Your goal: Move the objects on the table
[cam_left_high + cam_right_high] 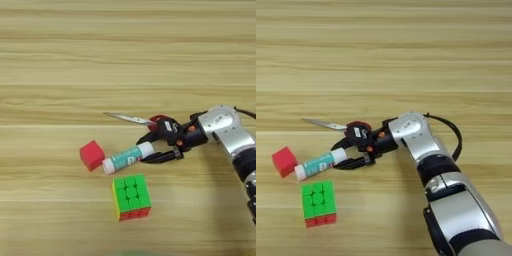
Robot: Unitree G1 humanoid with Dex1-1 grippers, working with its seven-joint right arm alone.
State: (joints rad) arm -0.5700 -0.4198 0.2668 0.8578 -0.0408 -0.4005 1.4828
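A white-and-green glue stick [125, 158] lies slanted on the table [60, 60], its white right end between the two black fingers of my right gripper [143, 151]. The gripper is open, one finger on each side of that end. Just left of the stick's other end sits a small red cube [92, 155]. A green-topped puzzle cube [131, 196] stands in front of the stick. Red-handled scissors [131, 118] lie behind the gripper with the blades pointing left. Their handle is partly hidden by the gripper.
My silver forearm [451, 200] reaches in from the bottom right, with a black cable [456, 137] looping beside the wrist. Bare wood stretches across the far half and the left of the table.
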